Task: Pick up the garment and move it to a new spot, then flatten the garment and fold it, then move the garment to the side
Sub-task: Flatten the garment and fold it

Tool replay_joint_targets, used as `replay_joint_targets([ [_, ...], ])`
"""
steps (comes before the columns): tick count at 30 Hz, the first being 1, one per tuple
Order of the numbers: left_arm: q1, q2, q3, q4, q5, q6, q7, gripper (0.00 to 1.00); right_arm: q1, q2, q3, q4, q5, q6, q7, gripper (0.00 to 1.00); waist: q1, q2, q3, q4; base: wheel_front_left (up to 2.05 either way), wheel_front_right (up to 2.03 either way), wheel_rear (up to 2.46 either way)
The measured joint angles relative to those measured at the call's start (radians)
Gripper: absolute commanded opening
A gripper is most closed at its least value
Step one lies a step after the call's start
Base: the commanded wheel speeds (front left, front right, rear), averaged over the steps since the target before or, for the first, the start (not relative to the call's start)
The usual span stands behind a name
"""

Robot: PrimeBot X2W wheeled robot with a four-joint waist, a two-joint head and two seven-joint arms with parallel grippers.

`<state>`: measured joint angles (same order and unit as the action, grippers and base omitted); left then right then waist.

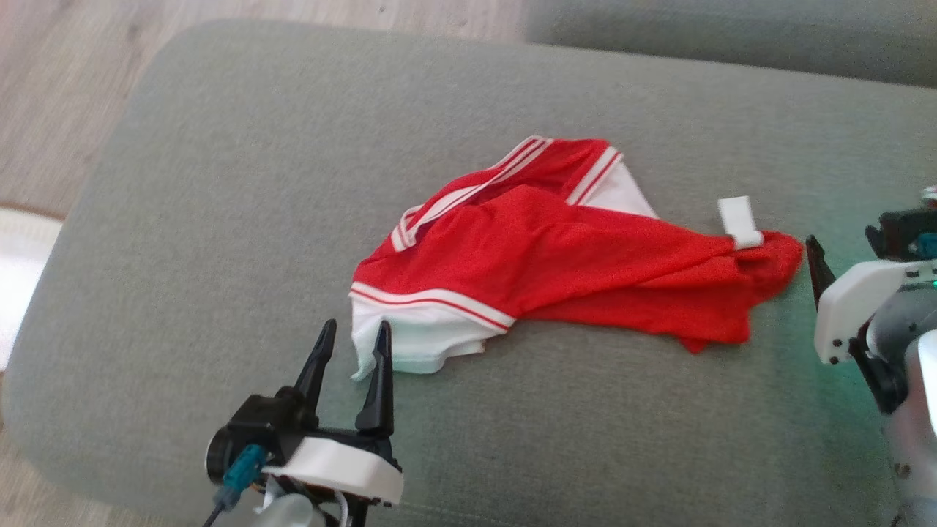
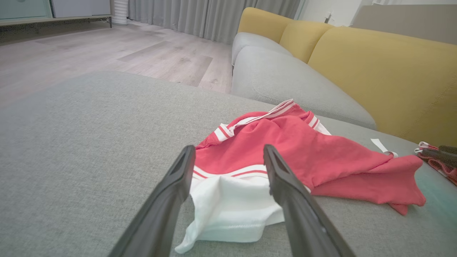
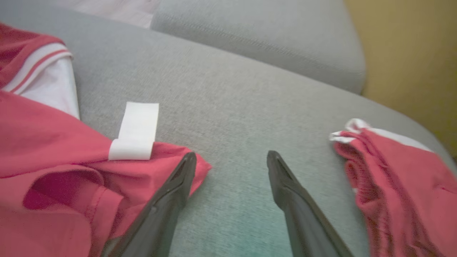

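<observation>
— Where is the shirt (image 1: 556, 249)?
— In the middle of the cushion (image 1: 219, 183), bunched up. My left pincer (image 1: 357, 326) and right pincer (image 3: 232, 154) are wide apart
— What next?
— Flattening, I think: grab two edges, pull

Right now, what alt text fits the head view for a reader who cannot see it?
A crumpled red garment with white striped trim lies on a grey cushion. The open left gripper sits at its white hem; the right gripper is beside its right end.
</observation>
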<state>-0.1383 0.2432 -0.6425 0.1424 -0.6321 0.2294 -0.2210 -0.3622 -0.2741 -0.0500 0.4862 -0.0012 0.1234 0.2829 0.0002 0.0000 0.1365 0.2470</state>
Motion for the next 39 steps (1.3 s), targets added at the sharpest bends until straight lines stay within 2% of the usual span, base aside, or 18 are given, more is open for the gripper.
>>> replay_joint_targets([
  [11, -0.006, 0.000, 0.000, -0.017, 0.001, 0.004, 0.000, 1.00, -0.069, -0.052, 0.107, 0.140, 0.160, 0.000, 0.108, 1.00, -0.0001, 0.0000, 0.064, 0.070, 0.00, 0.00, 0.00],
  [12, -0.006, 0.000, 0.000, -0.017, 0.001, 0.008, 0.000, 1.00, -0.077, -0.057, 0.114, 0.145, 0.174, 0.000, 0.115, 0.85, -0.0001, 0.0000, 0.064, 0.070, 0.00, 0.00, 0.00],
  [13, -0.006, 0.000, 0.000, -0.018, 0.001, 0.008, 0.000, 1.00, -0.084, -0.059, 0.121, 0.148, 0.187, 0.000, 0.115, 0.58, -0.0001, 0.0000, 0.065, 0.071, 0.00, 0.00, 0.00],
  [14, -0.006, 0.000, 0.000, -0.019, 0.001, 0.008, 0.000, 1.00, -0.088, -0.059, 0.131, 0.152, 0.200, 0.000, 0.115, 0.42, -0.0001, 0.0000, 0.065, 0.070, 0.00, 0.00, 0.00],
  [16, -0.006, 0.001, 0.001, -0.020, 0.001, 0.009, 0.000, 1.00, -0.093, -0.059, 0.149, 0.155, 0.215, 0.000, 0.105, 0.18, -0.0001, 0.0000, 0.064, 0.068, 0.00, 0.00, 0.00],
  [17, -0.006, 0.001, 0.001, -0.021, 0.001, 0.010, 0.000, 1.00, -0.097, -0.061, 0.154, 0.157, 0.215, 0.000, 0.092, 0.00, -0.0001, 0.0000, 0.064, 0.066, 0.00, 0.00, 0.00],
  [22, -0.006, 0.005, 0.004, -0.023, 0.001, 0.017, -0.001, 1.00, -0.123, -0.085, 0.158, 0.159, 0.174, 0.000, -0.027, 0.00, -0.0001, 0.0000, 0.055, 0.044, 0.00, 0.00, 0.00],
  [30, -0.005, 0.021, 0.008, -0.032, 0.001, 0.027, 0.000, 1.00, -0.214, -0.082, 0.159, 0.109, 0.080, 0.000, -0.206, 0.00, -0.0002, 0.0000, 0.018, -0.001, 0.00, 0.00, 0.00],
  [36, 0.006, 0.029, 0.014, -0.035, 0.000, 0.033, 0.000, 1.00, -0.112, -0.062, 0.170, 0.029, 0.043, 0.000, -0.258, 0.00, -0.0003, 0.0000, -0.011, -0.036, 0.00, 0.00, 0.00],
  [39, 0.019, 0.033, 0.020, -0.039, -0.001, 0.037, 0.000, 1.00, 0.010, -0.045, 0.177, -0.034, 0.024, 0.000, -0.271, 0.00, -0.0002, 0.0000, -0.028, -0.059, 0.00, 0.00, 0.00],
])
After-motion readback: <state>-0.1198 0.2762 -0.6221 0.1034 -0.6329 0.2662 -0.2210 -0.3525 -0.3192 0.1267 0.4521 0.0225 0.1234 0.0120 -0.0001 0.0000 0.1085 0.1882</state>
